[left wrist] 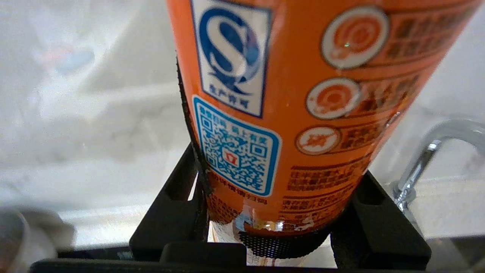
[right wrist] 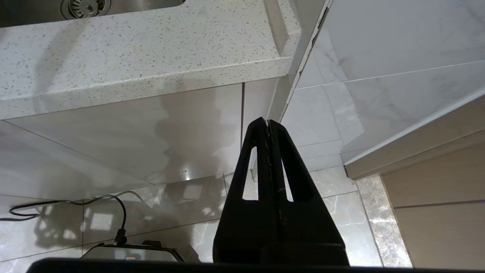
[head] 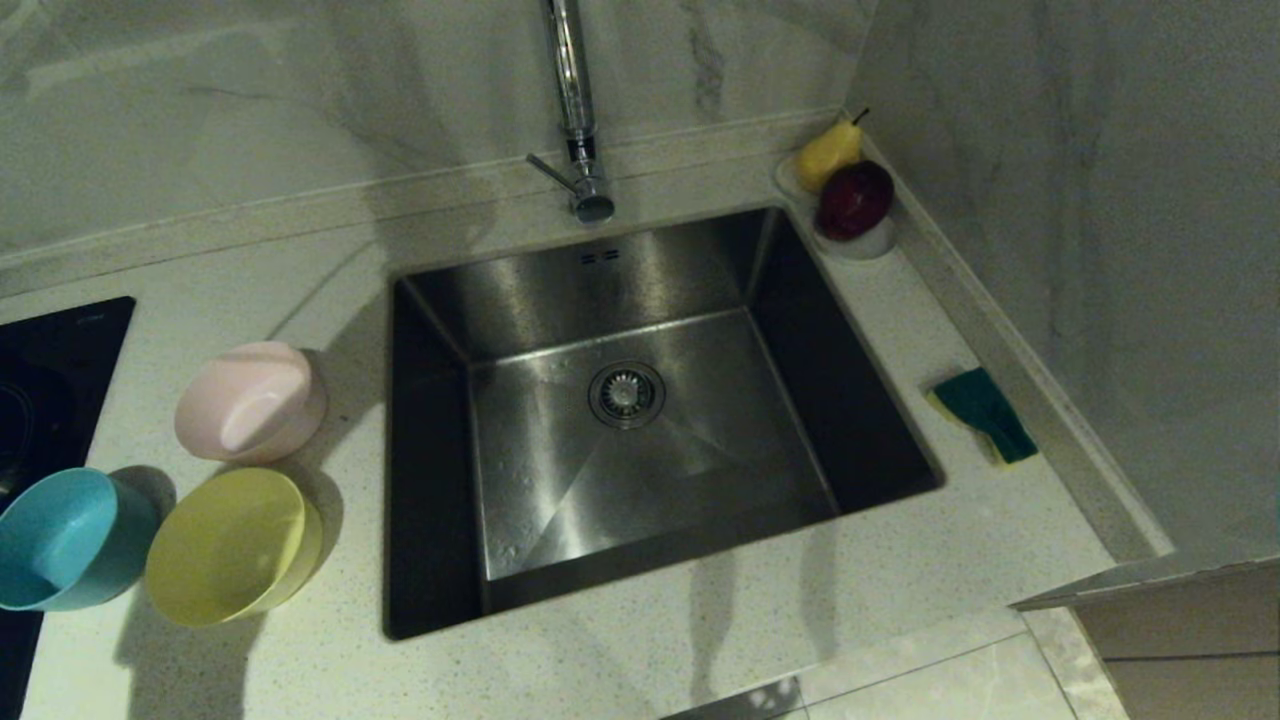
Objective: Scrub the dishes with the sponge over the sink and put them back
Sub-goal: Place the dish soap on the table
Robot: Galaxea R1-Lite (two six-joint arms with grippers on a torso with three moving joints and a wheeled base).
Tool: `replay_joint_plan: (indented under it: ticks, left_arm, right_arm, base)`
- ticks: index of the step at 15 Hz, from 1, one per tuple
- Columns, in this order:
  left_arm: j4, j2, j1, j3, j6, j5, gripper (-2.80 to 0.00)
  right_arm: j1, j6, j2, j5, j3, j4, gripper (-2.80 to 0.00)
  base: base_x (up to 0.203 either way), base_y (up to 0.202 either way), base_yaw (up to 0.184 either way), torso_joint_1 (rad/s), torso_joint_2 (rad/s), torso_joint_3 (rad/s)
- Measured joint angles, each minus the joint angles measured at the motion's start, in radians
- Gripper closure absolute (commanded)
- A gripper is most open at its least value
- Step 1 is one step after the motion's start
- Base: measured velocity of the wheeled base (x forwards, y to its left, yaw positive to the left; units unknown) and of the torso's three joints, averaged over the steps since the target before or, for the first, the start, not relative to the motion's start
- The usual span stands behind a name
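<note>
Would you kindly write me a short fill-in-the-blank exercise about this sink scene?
1. The left hand is closed on an ____ bottle.
2. The sponge lies on the counter to the ____ of the sink.
3. The bowl nearest the tap is ____.
4. The right hand is ____.

Missing words: orange; right; pink; shut

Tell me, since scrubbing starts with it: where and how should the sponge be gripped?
Probably from above, jaws across the narrow width of the sponge. It lies flat, green side up, on the counter right of the sink, with the raised ledge close behind it, so a side approach looks cramped.
</note>
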Motion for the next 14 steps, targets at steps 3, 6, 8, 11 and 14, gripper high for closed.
replay_joint_plan:
  ticks: [3,6,8,11,14]
  left_arm:
    - [0.005,-0.062,0.192,0.113,-0.209,-0.109,0.00]
    - [-0.005,-0.121,0.350,0.298,-0.348,-0.141,0.00]
    - [-0.075,-0.142,0.437,0.417,-0.386,-0.133,0.00]
    - [-0.265,-0.146,0.501,0.587,-0.413,-0.131,0.00]
    - [-0.361,-0.094,0.583,0.671,-0.464,-0.116,0.00]
  right_arm:
    - [0.000,0.000,0.000,0.000,0.000,-0.001,0.00]
    - [0.000,0.000,0.000,0.000,0.000,0.000,0.00]
    - [0.000,0.000,0.000,0.000,0.000,0.000,0.00]
    - [0.000,-0.001,0.000,0.000,0.000,0.000,0.00]
    - [0.000,0.000,0.000,0.000,0.000,0.000,0.00]
  base:
    - [0.000,0.000,0.000,0.000,0.00,0.000]
    - [0.000,0.000,0.000,0.000,0.00,0.000]
    - [0.000,0.000,0.000,0.000,0.00,0.000]
    - [0.000,0.000,0.000,0.000,0.00,0.000]
    - [0.000,0.000,0.000,0.000,0.00,0.000]
